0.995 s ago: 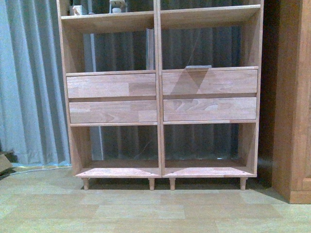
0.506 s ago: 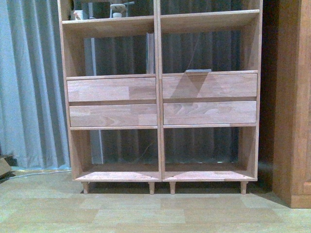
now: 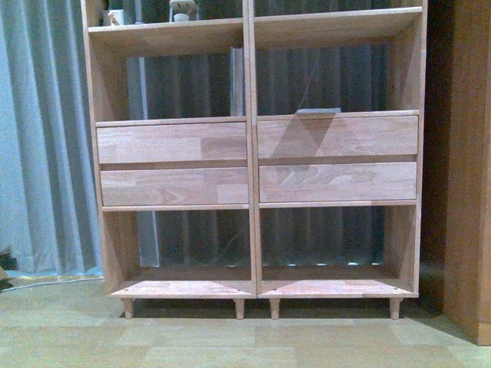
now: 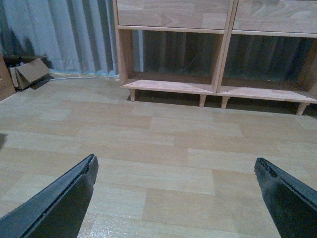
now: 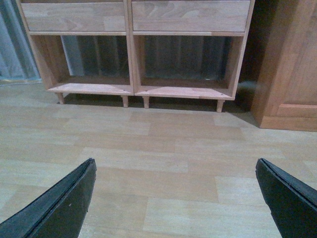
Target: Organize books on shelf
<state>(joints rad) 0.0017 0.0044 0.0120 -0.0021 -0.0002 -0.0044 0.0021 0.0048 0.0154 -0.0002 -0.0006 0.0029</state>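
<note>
Shelf [image 3: 253, 142] looms nearer; book [image 3: 237, 80] stands upright against its centre post [image 3: 252, 230]; left end effector [image 4: 175, 159], right end effector [image 5: 176, 161] gape empty.

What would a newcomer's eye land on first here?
The light-wood shelf fills the front view, four drawer fronts across its middle. A flat grey book lies on the ledge above the upper right drawer; a thin pale book seems to stand against the central upright. The left gripper and right gripper hover over the floor, jaws wide apart.
</note>
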